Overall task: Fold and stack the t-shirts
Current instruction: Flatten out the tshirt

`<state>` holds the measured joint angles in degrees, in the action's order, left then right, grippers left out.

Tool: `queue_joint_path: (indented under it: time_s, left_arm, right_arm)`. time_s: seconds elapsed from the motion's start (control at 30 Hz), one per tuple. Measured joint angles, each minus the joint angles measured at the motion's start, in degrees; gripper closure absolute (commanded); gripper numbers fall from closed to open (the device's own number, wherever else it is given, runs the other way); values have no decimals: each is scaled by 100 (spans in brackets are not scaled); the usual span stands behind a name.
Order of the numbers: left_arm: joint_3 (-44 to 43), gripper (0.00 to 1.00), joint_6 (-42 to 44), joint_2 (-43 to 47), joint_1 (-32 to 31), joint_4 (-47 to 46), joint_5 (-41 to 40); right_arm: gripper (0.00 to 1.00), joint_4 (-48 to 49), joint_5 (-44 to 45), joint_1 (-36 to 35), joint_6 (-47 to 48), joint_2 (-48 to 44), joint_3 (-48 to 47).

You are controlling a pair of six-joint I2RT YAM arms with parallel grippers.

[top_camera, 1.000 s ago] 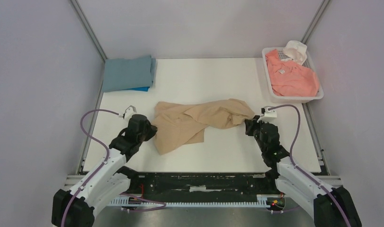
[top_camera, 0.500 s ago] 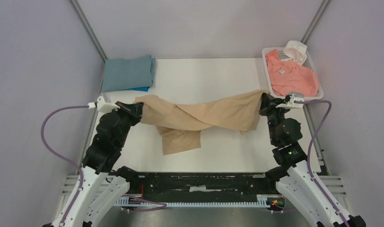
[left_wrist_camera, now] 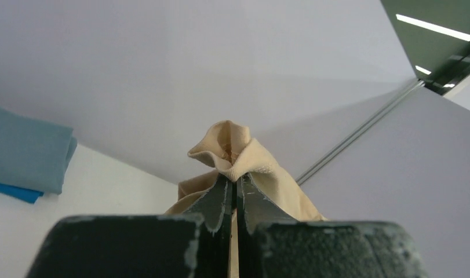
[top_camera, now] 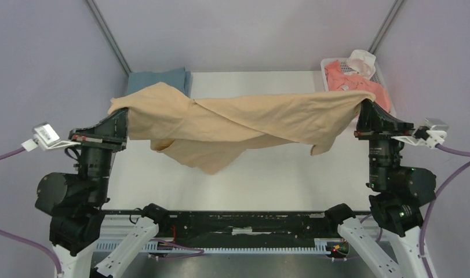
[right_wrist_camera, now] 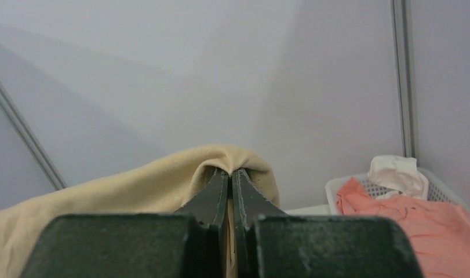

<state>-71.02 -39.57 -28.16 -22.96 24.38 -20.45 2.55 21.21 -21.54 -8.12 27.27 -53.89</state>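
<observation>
The tan t-shirt (top_camera: 238, 124) hangs stretched in the air between both grippers, high above the table, its middle sagging. My left gripper (top_camera: 121, 116) is shut on its left end, with cloth bunched over the tips (left_wrist_camera: 235, 152). My right gripper (top_camera: 364, 107) is shut on its right end, cloth draped over the tips (right_wrist_camera: 229, 162). A folded grey-blue t-shirt (top_camera: 157, 77) lies at the far left corner on a bright blue one (left_wrist_camera: 9, 192). A salmon-pink t-shirt (top_camera: 348, 81) lies in the basket.
The white perforated basket (top_camera: 368, 69) stands at the far right corner and also holds a white cloth (top_camera: 361, 61). It shows in the right wrist view (right_wrist_camera: 438, 191). Grey walls with metal posts close in the table (top_camera: 267, 179).
Both arms have risen and spread apart, lifting the tan t-shirt off the table and pulling it out wide in the air.
</observation>
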Motion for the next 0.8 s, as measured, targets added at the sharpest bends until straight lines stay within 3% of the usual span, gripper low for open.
queue_joint_path:
  time_s: [0.23,0.47,0.6,0.67,0.8]
  left_arm:
    - [-817,98,280,-39,0,4,114]
    - [-949,98,476,-748,0,-96,-264]
    - [-1045,98,713,-2433,44,-470,-981]
    - [-1375,98,870,-3733,208,-669,-1088]
    - [-2806,98,1102,-6712,562,-769,-1060]
  right_arm:
    - [100,-619,-490,0,-238,-577,-262]
    - [100,-946,-225,0,-463,-184,-151]
    - [100,-675,376,4,-573,872,323]
    - [100,-562,553,111,-632,1718,505]
    - [100,-44,164,881,-874,3777,527]
